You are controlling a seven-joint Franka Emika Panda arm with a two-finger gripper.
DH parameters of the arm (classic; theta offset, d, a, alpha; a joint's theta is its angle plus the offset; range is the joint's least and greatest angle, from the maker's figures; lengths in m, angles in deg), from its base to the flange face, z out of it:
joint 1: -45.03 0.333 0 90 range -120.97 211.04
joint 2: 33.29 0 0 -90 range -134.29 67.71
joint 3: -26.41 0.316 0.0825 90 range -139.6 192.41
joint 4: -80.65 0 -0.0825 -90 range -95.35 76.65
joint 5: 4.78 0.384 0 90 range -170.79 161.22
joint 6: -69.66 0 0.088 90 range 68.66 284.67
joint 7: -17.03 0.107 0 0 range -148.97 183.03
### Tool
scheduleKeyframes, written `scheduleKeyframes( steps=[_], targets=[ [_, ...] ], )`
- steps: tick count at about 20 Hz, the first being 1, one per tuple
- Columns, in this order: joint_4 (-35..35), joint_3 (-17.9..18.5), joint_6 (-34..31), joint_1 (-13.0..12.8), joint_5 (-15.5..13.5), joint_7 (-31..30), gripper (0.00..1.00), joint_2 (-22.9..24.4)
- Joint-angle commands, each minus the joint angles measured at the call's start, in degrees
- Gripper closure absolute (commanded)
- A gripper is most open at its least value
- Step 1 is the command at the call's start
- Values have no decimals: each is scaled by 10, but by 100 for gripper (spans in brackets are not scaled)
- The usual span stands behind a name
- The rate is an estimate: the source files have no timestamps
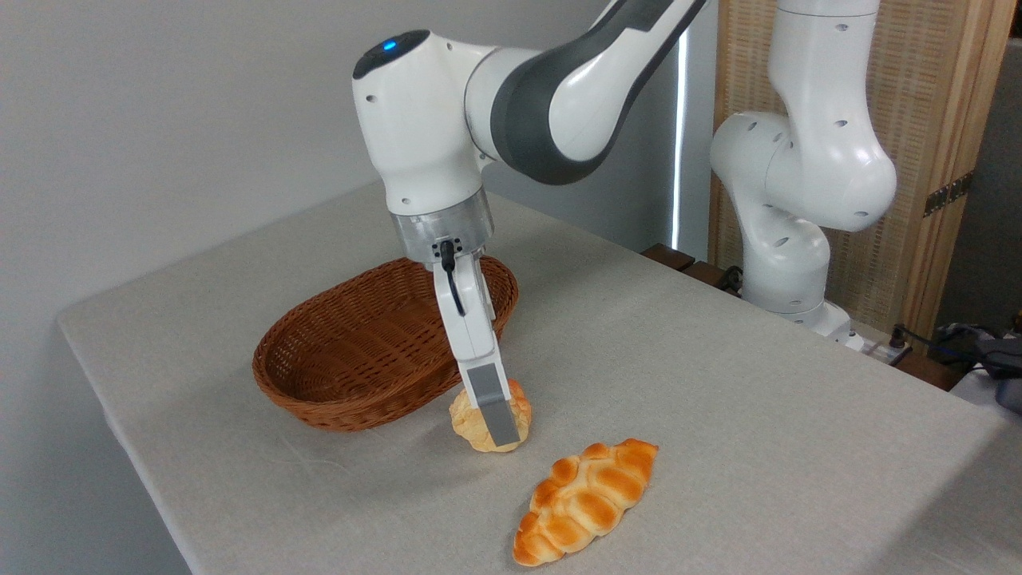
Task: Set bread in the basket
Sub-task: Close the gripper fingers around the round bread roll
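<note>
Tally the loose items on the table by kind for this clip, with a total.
Bread pieces: 2 (round bun under the hand, braided loaf)
Wicker basket: 1
Total: 3

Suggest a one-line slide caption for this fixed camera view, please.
End effector lowered over the bun beside the wicker basket.
</note>
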Motion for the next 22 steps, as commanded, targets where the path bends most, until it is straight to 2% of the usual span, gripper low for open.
scheduleKeyframes(
  steps=[1,2,3,4,5,8,22],
  targets=[
    [-16,6,27,-7,9,5,1,5],
    [-16,6,27,-8,9,4,8,5],
    [-16,5,27,-8,9,5,33,5],
    [-16,5,27,-11,9,4,52,5],
    [-16,5,27,-14,9,5,63,5],
    [-16,6,26,-14,9,8,68,5],
    [-16,6,26,-14,11,10,68,5]
  ],
)
